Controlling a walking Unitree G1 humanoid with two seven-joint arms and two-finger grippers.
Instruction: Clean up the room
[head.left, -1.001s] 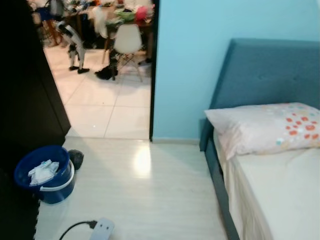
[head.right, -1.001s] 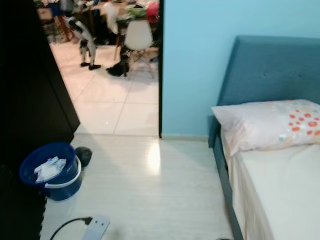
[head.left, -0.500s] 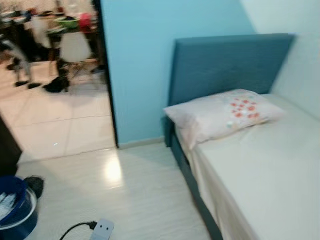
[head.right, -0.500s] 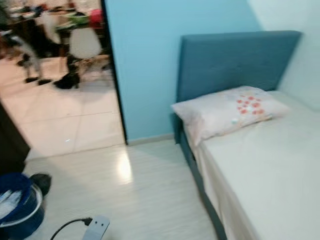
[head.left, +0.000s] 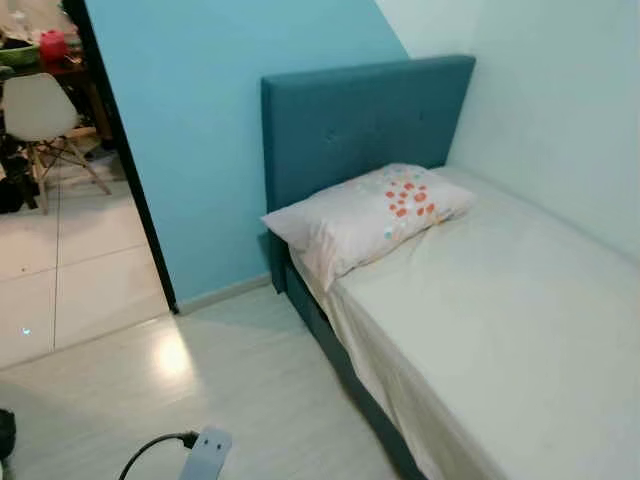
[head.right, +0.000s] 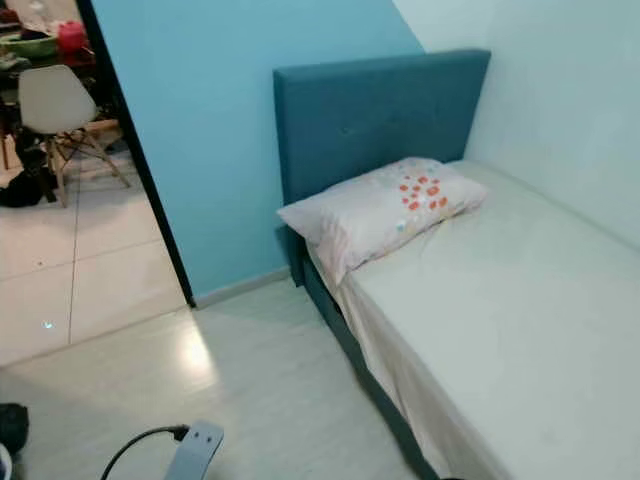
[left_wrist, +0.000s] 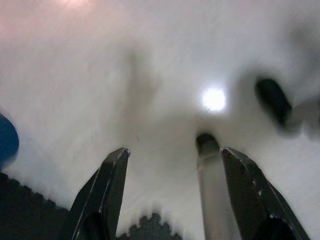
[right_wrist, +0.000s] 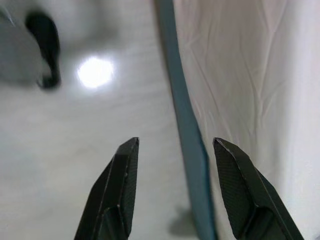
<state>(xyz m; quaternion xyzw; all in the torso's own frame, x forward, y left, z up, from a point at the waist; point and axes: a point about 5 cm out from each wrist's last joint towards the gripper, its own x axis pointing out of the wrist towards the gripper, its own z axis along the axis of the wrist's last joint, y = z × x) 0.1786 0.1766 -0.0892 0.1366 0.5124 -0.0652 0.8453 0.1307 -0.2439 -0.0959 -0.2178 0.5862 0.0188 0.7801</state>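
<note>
A single bed (head.left: 500, 330) with a white sheet stands along the right wall, its teal headboard (head.left: 360, 120) against the blue wall. A pale pillow (head.left: 370, 215) with orange dots lies at the head. Over the pale floor at the bottom shows a white part of my own body with a black cable (head.left: 150, 455). My left gripper (left_wrist: 174, 150) hangs open over the floor. My right gripper (right_wrist: 175, 141) is open above the floor beside the bed's teal base (right_wrist: 185, 125) and the hanging sheet (right_wrist: 250, 75).
A doorway (head.left: 110, 150) on the left opens onto a tiled room with a white chair (head.left: 35, 115) and a cluttered table. A dark object (head.right: 12, 428) lies at the floor's left edge. A blue bucket edge (left_wrist: 7, 140) and a dark foam mat (left_wrist: 30, 215) sit near my left gripper.
The camera has swung to the right. The blue bucket and dark wardrobe have left the eye views, and the bed now takes up the right half.
</note>
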